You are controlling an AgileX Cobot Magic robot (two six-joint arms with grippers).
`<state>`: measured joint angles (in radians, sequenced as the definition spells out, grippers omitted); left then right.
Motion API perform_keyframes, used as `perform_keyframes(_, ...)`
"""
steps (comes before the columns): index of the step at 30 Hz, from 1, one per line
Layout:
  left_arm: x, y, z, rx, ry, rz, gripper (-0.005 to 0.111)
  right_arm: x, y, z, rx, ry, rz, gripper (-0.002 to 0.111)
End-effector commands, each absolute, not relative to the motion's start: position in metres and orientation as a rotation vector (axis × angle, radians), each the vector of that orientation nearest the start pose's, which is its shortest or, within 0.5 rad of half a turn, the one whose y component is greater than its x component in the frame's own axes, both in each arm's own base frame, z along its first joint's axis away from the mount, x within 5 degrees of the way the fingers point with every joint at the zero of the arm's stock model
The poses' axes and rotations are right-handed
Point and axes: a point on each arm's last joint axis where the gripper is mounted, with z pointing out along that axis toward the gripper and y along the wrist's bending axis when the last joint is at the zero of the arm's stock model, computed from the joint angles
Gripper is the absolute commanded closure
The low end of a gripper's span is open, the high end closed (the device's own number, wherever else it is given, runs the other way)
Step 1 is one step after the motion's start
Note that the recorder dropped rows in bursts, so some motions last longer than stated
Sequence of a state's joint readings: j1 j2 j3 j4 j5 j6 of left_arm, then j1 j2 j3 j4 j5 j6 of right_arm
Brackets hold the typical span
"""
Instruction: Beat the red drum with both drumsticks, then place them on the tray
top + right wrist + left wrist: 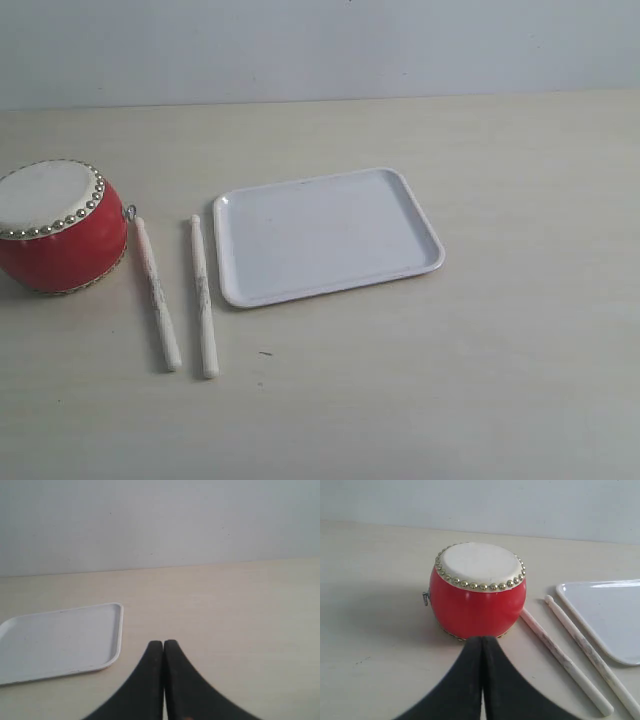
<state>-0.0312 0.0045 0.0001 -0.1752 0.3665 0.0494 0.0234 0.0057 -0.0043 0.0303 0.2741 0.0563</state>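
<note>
Exterior view puts the drum [60, 228] at the bench's [500, 380] left edge, the sticks [158, 295] between it and the tray [325, 235], so the left gripper [482, 639] and right gripper [163, 642] (both pressed together, holding nothing) should part first, then each take a stick near its thicker end.

Setting: plain test bench, most like a lab or studio. Evidence: pale wood-grain table [520, 390]; bare grey-white wall [320, 45] rising straight from the table's far edge; even, flat lighting
</note>
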Motion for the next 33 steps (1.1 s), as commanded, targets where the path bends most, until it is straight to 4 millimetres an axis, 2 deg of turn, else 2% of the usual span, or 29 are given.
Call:
perform_keyframes(1, 0.053, -0.007, 0.181, -0.034, 1.843, -0.155, 0.107, 0.055, 0.002, 0.189, 0.050, 1.751, 0.077, 0.108)
perform_keyframes(16, 0.053, -0.007, 0.181, -0.030, 1.838, -0.149, 0.107, 0.055, 0.002, 0.189, 0.050, 1.751, 0.077, 0.108)
perform_keyframes(18, 0.054, -0.006, 0.184, 0.018, 1.808, -0.093, 0.107, 0.055, 0.002, 0.189, 0.050, 1.751, 0.077, 0.108)
perform_keyframes(20, 0.055, -0.005, 0.188, 0.111, 1.757, -0.001, 0.107, 0.055, 0.002, 0.189, 0.050, 1.751, 0.077, 0.108)
perform_keyframes(23, 0.056, -0.004, 0.194, 0.081, 1.693, -0.017, 0.107, 0.055, 0.002, 0.189, 0.050, 1.751, 0.077, 0.108)
perform_keyframes(30, 0.054, 0.001, 0.228, 0.019, 1.313, 0.019, 0.107, 0.055, 0.002, 0.189, 0.050, 1.751, 0.077, 0.108)
perform_keyframes(33, 0.052, 0.001, 0.233, 0.011, 1.258, 0.024, 0.107, 0.055, 0.002, 0.189, 0.050, 1.751, 0.077, 0.108)
